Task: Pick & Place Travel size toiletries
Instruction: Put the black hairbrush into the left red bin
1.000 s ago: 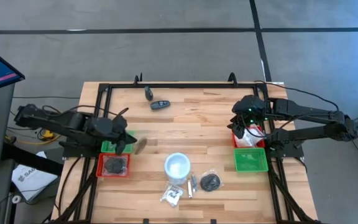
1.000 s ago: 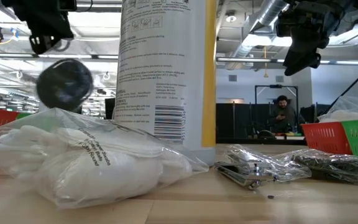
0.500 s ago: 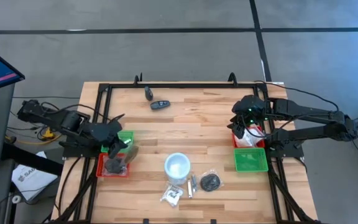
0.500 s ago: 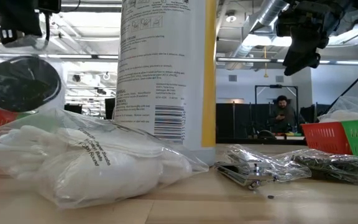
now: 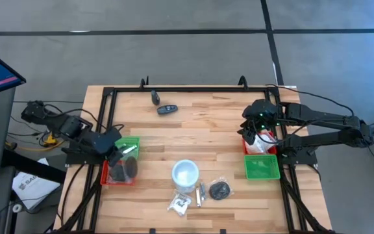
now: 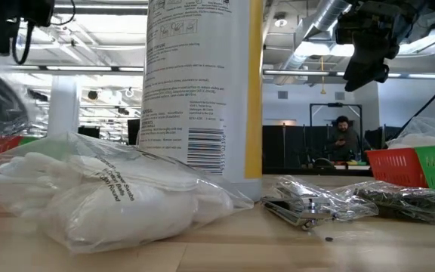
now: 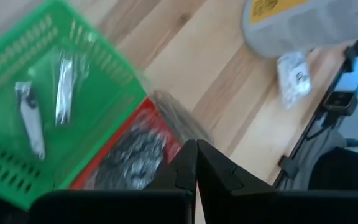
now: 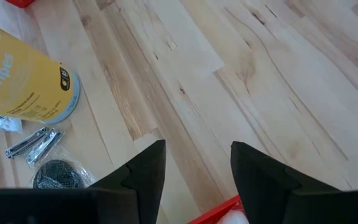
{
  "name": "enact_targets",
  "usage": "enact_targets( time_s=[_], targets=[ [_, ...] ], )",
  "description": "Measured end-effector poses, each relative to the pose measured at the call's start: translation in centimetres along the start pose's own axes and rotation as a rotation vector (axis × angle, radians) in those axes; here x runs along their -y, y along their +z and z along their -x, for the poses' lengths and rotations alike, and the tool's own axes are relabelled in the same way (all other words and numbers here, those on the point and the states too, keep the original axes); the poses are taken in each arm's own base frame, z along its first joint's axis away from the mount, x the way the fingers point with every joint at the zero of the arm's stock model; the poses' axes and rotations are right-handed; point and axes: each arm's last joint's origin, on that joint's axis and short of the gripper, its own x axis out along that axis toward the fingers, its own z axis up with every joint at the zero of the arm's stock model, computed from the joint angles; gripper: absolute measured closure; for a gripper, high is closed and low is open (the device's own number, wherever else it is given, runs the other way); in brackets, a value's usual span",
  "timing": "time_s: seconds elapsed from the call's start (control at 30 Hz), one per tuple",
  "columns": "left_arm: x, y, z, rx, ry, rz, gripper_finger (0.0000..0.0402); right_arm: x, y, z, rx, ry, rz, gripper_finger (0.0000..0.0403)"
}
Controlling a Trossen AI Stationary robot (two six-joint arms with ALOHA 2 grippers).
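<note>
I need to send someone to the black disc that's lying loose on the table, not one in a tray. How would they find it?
Start at the tall white wipes canister standing near the front middle of the wooden table. Just to its right lies a thin silvery clipper in clear wrap, and right of that the flat round black disc in a clear wrapper. It is the only round dark item among the pieces there.

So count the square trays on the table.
4: a green tray and red tray on the left side, a red tray and green tray on the right side.

canister label reading "wipes", other print too small
</note>
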Motion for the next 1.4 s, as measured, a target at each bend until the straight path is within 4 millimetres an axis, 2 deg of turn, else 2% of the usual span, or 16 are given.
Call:
enact_targets(
  time_s=[0.23,0.43,0.9,1.4],
  targets=[
    [-0.2,-0.8,-0.9,-0.194,0.134,0.063,0.0401,0.0,0.0,0.0,0.001,0.0,0.0,0.0234],
    [-0.1,-1.5,-1.5,-0.287,0.228,0.08,0.0401,-0.1,0.2,0.0,0.017,0.006,0.002,0.0232],
    [-0.5,-2.9,-1.3,-0.314,0.38,0.188,0.0401,-0.1,0.2,0.0,0.021,0.007,0.003,0.0234],
    [0.2,-2.8,-2.2,-0.222,0.423,0.188,0.0402,-0.2,0.5,0.0,0.046,0.016,0.004,0.0233]
  ],
)
